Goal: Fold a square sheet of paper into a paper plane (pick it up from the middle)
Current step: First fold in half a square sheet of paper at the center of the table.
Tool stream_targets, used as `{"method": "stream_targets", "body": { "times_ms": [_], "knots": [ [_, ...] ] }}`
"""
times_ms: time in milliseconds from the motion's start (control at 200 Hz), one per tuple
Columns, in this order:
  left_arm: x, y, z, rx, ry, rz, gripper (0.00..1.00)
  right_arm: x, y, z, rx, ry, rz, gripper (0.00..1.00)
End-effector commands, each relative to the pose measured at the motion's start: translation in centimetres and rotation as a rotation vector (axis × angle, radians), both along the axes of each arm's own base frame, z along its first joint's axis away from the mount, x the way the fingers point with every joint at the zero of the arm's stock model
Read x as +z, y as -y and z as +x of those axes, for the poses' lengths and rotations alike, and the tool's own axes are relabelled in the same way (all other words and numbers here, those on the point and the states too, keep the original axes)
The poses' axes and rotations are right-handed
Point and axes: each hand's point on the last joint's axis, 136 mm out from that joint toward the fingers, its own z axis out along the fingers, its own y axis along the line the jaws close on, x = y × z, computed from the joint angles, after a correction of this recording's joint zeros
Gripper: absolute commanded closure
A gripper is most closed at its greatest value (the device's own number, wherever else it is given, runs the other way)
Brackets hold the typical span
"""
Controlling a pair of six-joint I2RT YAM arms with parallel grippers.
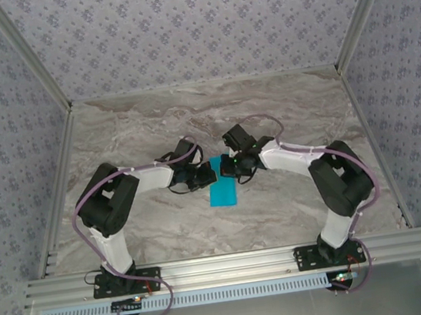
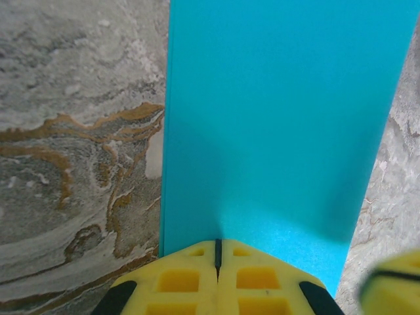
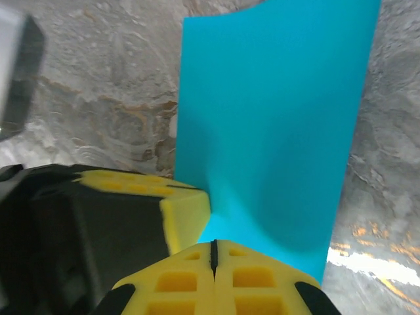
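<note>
Both arms are reaching in to the middle of the counter [image 1: 305, 106], a touch toward its near edge, and the two are nose to nose over the square sheet of paper [image 1: 221, 192]. From above the bright cyan sheet reads as an upright oblong, not a full square. I can't tell whether it's doubled over.

The left pincer [image 1: 202, 176] is clamped tight. In its wrist view the yellow pads [image 2: 190, 279] meet on a thin dark seam, and the sheet runs straight out from that seam. The right pincer [image 1: 229, 166] is the same story, pads pressed together [image 3: 213, 252] over the face of the cyan sheet. The two are just beside each other near the middle of the sheet's length. Whether the far end rests on the marble or hangs free, I can't say.

This stuff looks feather-light and thin, and you can see it bowing softly near the right pincer. I'd judge it will flop, slide and crease wherever it's pinched, and tear if the two arms pull apart. The flat face gives nothing to grab, so an edge or the middle crease is the place to hold it, with a gentle, even pull to keep it taut.
</note>
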Motion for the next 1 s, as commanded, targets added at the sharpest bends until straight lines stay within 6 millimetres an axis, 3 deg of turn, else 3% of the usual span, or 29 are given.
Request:
{"method": "stream_targets", "body": {
  "times_ms": [0,310,670,864,994],
  "knots": [
    [-7.3,-5.4,-4.6,0.026,-0.184,0.281,1.00,-0.3,-0.9,0.9,0.005,-0.003,0.031,1.00],
    [-7.3,-5.6,-4.6,0.040,-0.198,0.295,1.00,-3.4,-0.4,0.7,0.007,-0.072,0.015,1.00],
    [-8.3,-7.5,-6.2,0.087,-0.274,0.386,1.00,-6.5,5.1,-1.0,-0.027,-0.139,-0.046,1.00],
    [-9.0,-8.2,-6.9,0.101,-0.300,0.399,1.00,-4.6,8.5,-0.2,-0.087,-0.090,-0.008,1.00],
    [-8.8,-7.8,-6.8,0.091,-0.290,0.384,1.00,-1.6,7.2,0.9,-0.056,-0.007,0.026,1.00]
  ]
}}
